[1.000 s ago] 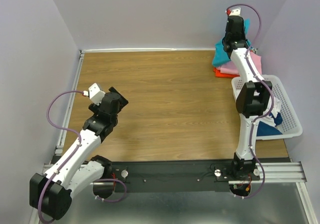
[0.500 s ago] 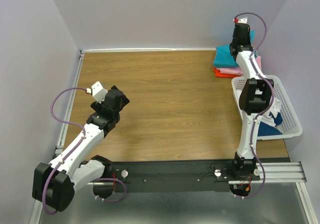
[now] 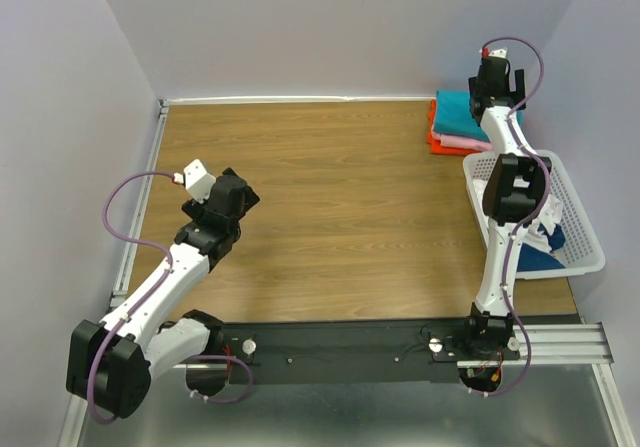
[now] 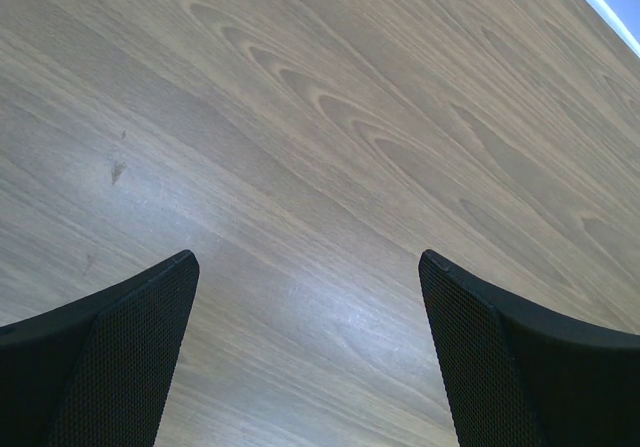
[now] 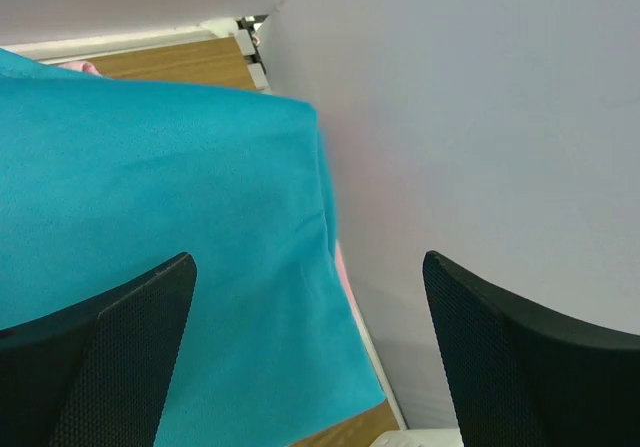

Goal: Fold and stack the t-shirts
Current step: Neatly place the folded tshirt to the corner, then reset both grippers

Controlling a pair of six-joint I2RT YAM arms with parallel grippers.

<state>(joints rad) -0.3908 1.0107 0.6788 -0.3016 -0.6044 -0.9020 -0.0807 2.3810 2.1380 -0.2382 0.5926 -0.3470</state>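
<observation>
A folded teal t-shirt [image 3: 458,112] [image 5: 170,247] lies on top of a pink t-shirt [image 3: 463,142] and an orange-red one [image 3: 437,147], stacked in the table's far right corner. My right gripper [image 3: 497,75] [image 5: 310,307] hovers over the stack's right edge by the wall, open, with nothing between its fingers. A thin strip of pink shows under the teal edge in the right wrist view. My left gripper [image 3: 236,195] [image 4: 308,312] is open above bare wood at the left. White and dark blue shirts [image 3: 548,235] lie in the basket.
A white lattice basket [image 3: 578,217] stands at the right edge, just in front of the stack. The lilac side wall [image 5: 480,117] is close to the right gripper. A white rail [image 3: 300,98] runs along the table's far edge.
My right gripper has opened and let go of the teal shirt, which now lies flat on the stack; the arm has shifted right toward the wall. The left arm moved slightly.
</observation>
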